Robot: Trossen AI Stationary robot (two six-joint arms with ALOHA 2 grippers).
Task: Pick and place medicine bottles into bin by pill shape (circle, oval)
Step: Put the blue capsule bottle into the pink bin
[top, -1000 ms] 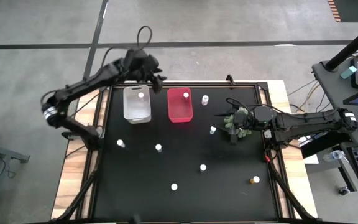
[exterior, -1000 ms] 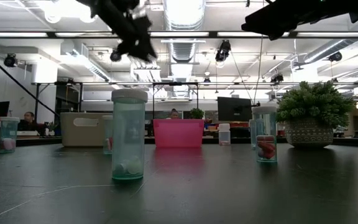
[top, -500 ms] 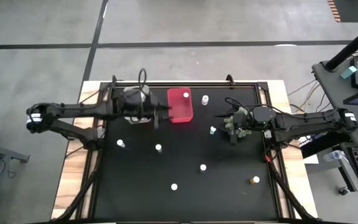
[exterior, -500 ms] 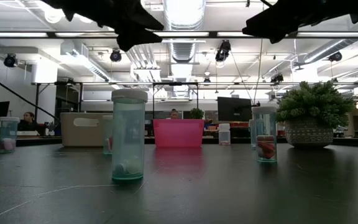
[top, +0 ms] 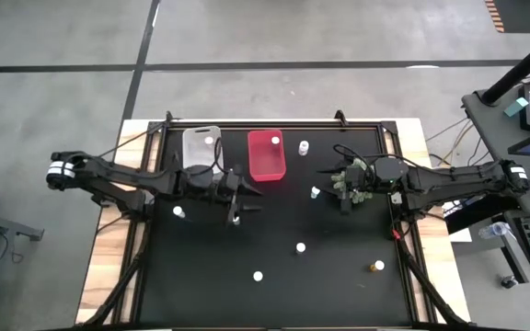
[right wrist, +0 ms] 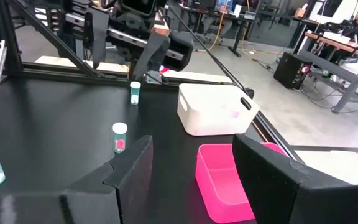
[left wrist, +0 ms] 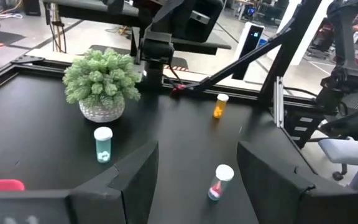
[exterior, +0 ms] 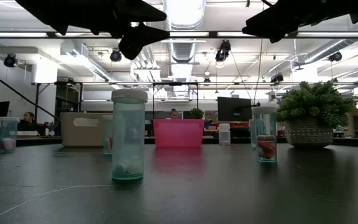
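Inspector: State of the left gripper (top: 244,195)?

Assessor: Fingers spread, nothing between them. It hangs directly over one white-capped bottle (top: 236,219), with the clear bin (top: 202,154) and red bin (top: 266,155) just beyond it.

Inspector: And the right gripper (top: 339,182)?

Assessor: Also open and empty, above the potted plant (left wrist: 102,83). A bottle (top: 316,192) stands just beside it; the amber bottle (top: 376,267) stands well apart, near the table's (top: 339,285) right edge.

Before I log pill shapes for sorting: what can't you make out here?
- High view: pills inside the medicine bottles, caps cover them.
- High view: bottle under the left end effector, mostly hidden.
- Low view: clear bin contents, wall hides them.
- Right wrist view: red bin, partly hidden by gripper finger.
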